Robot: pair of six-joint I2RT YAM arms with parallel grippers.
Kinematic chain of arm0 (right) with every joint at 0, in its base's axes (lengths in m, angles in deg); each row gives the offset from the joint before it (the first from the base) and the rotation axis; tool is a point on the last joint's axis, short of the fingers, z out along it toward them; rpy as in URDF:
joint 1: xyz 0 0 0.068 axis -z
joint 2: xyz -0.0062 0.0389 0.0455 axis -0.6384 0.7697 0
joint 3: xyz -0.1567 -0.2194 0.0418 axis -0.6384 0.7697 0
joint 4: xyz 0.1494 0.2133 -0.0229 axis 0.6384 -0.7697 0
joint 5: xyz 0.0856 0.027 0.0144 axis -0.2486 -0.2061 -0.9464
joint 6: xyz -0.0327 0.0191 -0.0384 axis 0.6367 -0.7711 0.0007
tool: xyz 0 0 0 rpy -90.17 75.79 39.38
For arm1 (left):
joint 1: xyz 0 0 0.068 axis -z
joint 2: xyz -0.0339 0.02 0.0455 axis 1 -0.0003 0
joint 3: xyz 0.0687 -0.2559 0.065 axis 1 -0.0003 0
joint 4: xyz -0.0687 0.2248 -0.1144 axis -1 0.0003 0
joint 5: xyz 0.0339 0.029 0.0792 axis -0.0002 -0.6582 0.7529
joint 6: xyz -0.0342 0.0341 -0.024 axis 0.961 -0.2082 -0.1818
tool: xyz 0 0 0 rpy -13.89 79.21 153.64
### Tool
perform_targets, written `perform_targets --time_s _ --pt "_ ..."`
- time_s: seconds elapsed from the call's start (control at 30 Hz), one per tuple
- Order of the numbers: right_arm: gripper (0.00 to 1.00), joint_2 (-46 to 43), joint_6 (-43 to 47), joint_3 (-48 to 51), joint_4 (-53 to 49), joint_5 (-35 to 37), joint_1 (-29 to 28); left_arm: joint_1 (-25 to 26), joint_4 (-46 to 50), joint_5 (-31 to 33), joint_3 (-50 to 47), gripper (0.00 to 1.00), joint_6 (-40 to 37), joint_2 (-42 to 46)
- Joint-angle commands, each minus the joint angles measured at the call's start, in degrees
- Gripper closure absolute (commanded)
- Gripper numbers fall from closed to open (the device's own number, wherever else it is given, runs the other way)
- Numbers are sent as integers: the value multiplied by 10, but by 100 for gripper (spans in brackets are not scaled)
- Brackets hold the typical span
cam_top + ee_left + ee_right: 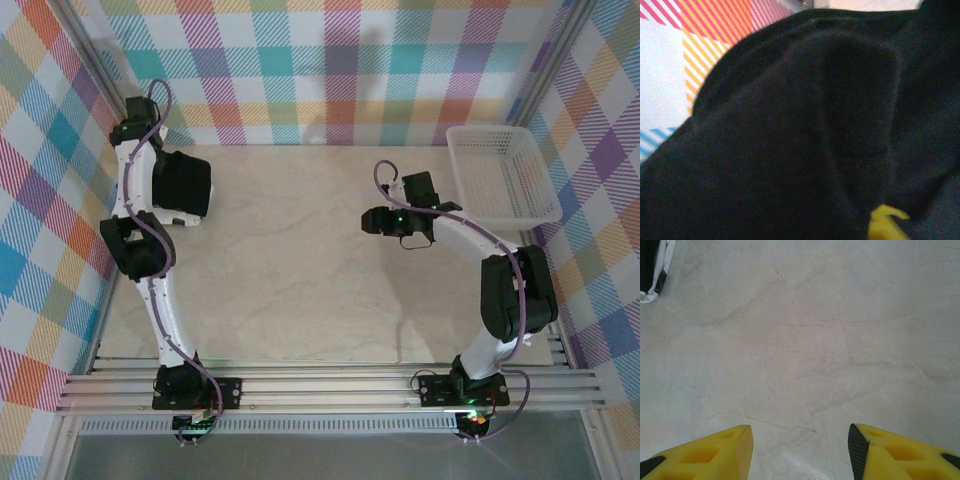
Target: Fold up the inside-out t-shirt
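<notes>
The inside-out t-shirt (790, 150) is black cloth pressed close against the left wrist camera. Seen from above it is a dark bundle (182, 180) at the far left of the table, near the plaid wall. My left gripper is buried in this cloth. One yellow fingertip (884, 225) pokes out at the lower right, and how its jaws stand is hidden. My right gripper (800, 452) hangs open over bare marble tabletop right of the middle, also visible from above (378, 221), with nothing between its yellow fingers.
A white mesh basket (500, 175) stands at the back right corner. Plaid walls (330, 70) close in the back and both sides. The marble tabletop (290, 280) lies bare between the arms. A black and white object (652, 270) shows at the right wrist view's upper left corner.
</notes>
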Motion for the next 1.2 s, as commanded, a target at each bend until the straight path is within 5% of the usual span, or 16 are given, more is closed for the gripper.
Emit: perform_targets --time_s 0.0,0.1,0.3,0.43,0.5,0.67,0.87,0.97,1.17 --pt "47 -12 7 -20 -26 2 -3 -8 -45 84 55 40 41 -60" --pt "46 -30 11 -22 -44 18 -4 -7 -35 75 100 19 100 -67" --pt "45 -67 55 -24 -91 110 -4 10 5 -19 38 10 263 48" --pt "38 -105 86 -12 -95 202 -4 30 -139 -150 -280 7 389 263" --pt "22 -130 93 0 -84 250 -4 44 -250 -204 -450 5 444 376" --pt "0 -186 84 67 -13 364 0 80 -512 -240 -827 0 570 623" --pt "0 -232 139 226 197 452 19 131 -663 -82 -1111 0 535 790" --pt "0 -225 185 333 375 431 40 134 -792 -95 -1182 0 445 761" --pt "0 -166 166 403 527 394 82 145 -966 -142 -1214 0 383 633"
